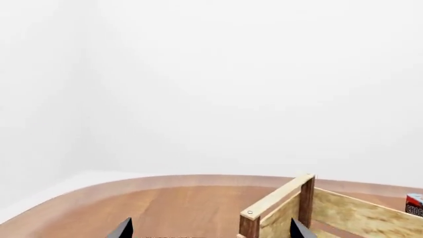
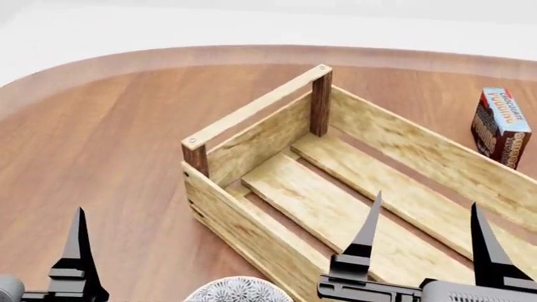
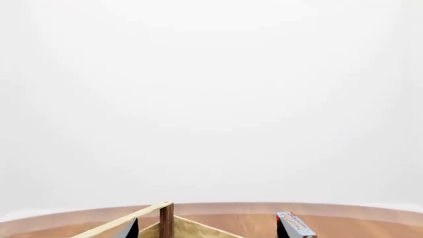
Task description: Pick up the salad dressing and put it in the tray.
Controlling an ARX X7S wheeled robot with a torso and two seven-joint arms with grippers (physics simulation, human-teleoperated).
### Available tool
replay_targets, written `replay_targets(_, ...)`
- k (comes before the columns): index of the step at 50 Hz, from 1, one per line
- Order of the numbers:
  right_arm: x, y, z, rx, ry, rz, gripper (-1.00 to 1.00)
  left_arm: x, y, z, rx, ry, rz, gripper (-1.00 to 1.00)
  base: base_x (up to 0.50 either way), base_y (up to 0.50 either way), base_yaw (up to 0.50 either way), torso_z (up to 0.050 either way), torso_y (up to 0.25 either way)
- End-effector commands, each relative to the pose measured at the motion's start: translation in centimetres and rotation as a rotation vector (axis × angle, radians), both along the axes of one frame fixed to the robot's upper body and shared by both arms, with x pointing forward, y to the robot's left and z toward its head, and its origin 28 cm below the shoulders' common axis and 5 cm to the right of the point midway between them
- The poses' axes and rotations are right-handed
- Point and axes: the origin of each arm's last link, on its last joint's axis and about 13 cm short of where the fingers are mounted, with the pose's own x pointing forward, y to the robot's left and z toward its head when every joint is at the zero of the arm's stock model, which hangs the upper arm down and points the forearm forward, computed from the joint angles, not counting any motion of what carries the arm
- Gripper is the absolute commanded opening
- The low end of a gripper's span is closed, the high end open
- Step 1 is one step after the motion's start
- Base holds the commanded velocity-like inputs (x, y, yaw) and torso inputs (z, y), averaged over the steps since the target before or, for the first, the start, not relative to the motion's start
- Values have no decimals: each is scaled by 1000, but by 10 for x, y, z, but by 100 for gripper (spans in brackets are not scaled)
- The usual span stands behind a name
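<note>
The salad dressing is out of view in all frames. The tray [image 2: 256, 111], a pale slatted crate with dark brown corner posts, stands empty on the wooden table; it also shows in the left wrist view [image 1: 274, 197] and in the right wrist view [image 3: 119, 223]. My right gripper [image 2: 424, 233] is open and empty, hovering over the tray's near part; its jaws stand wide apart in the right wrist view [image 3: 205, 230]. My left gripper [image 1: 211, 231] is open and empty, left of the tray's near corner. Only one of its fingers [image 2: 78, 251] shows in the head view.
A brown-and-blue pudding box [image 2: 500, 126] stands right of the tray, also seen in the left wrist view [image 1: 414, 203] and the right wrist view [image 3: 297, 226]. A speckled white bowl [image 2: 239, 290] sits at the near edge. The round wooden table [image 2: 100, 157] ends at a curved far edge.
</note>
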Motion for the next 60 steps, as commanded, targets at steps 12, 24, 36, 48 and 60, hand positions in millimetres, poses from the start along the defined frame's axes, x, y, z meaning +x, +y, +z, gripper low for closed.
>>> replay_targets(12, -2, 0, 0, -8, -18, 12, 100, 0, 0, 0, 3, 0, -2, 100, 0, 0, 500, 0, 0)
replay_targets(24, -3, 1, 2, -24, -26, 19, 100, 1, 1, 1, -4, -10, 12, 100, 0, 0, 500, 0, 0)
replay_targets(36, -3, 1, 1, -26, -23, 21, 100, 2, 0, 1, -3, -9, 11, 100, 0, 0, 500, 0, 0)
replay_targets(48, -3, 0, -1, -19, -16, 18, 100, 1, 0, -2, -2, -3, 11, 100, 0, 0, 500, 0, 0)
replay_targets(60, 3, 16, -32, 15, 187, 160, 100, -3, -5, -9, 9, 34, -29, 100, -27, 53, 375, 0, 0)
